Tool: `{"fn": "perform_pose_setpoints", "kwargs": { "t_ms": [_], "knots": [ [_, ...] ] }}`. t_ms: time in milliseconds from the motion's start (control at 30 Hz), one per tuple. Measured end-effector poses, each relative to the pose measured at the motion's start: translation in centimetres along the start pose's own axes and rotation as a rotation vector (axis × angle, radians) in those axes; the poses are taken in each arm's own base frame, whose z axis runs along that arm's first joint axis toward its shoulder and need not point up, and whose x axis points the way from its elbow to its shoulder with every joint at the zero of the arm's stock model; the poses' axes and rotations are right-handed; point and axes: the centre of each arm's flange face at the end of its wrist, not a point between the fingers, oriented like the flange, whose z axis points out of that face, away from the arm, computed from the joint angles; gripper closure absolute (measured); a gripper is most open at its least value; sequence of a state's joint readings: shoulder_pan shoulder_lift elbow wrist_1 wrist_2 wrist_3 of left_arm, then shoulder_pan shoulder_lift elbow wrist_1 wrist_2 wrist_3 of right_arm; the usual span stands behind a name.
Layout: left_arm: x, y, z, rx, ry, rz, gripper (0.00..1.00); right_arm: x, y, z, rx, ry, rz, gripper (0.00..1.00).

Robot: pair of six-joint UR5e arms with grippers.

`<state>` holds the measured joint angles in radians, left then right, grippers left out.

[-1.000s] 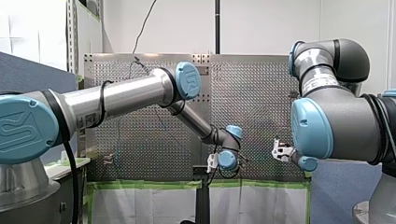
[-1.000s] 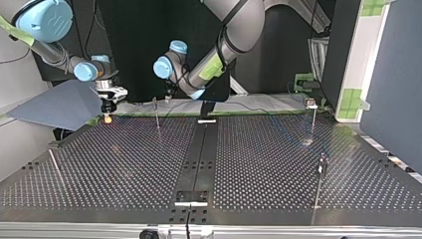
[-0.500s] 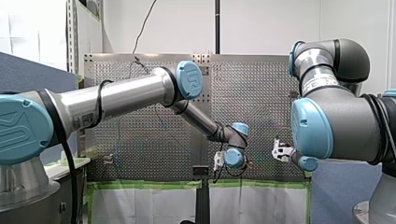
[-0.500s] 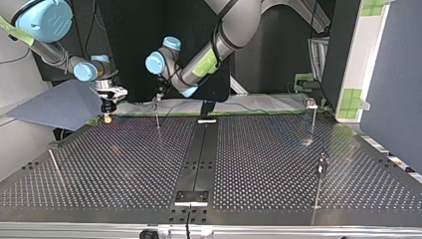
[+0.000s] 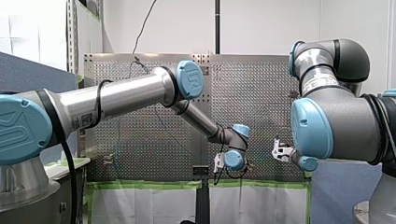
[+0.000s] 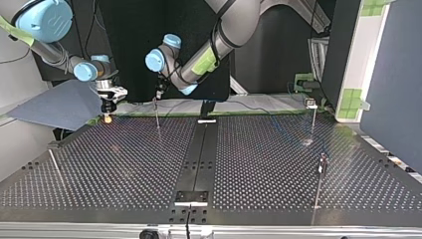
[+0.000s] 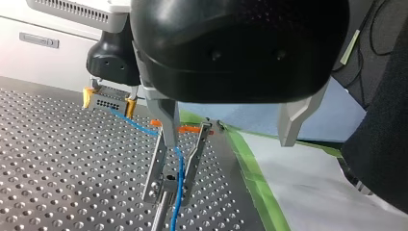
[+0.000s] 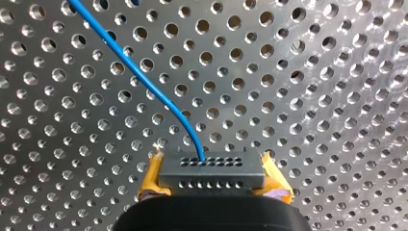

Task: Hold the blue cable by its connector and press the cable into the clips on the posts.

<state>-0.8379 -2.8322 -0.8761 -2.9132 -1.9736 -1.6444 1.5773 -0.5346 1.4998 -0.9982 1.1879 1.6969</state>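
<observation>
Blue cable (image 8: 144, 77) is running from the connector (image 8: 211, 168), which my right pincer (image 8: 210, 185) is pinching between yellow pads (image 8: 150, 185), over the table (image 8: 312, 72) to the clip (image 7: 175, 161) on a post (image 7: 161, 219), and is lying between its prongs. My left pincer (image 7: 228, 142) is hanging spread above that clip. Seating it well is likely calling for a straight downward push beside the clip, with the right arm holding the line taut.
</observation>
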Motion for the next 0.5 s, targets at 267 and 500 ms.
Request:
{"fn": "perform_pose_setpoints", "kwargs": {
  "t_ms": [267,500],
  "knots": [
    [-0.74,-0.30,0.18,0.001,-0.013,-0.005,0.00,0.02,0.09,-0.02,0.004,0.000,0.001,1.00],
    [-0.86,-0.46,0.15,0.001,-0.017,-0.007,0.00,0.02,0.11,-0.02,0.004,0.000,0.000,1.00]
  ]
}}
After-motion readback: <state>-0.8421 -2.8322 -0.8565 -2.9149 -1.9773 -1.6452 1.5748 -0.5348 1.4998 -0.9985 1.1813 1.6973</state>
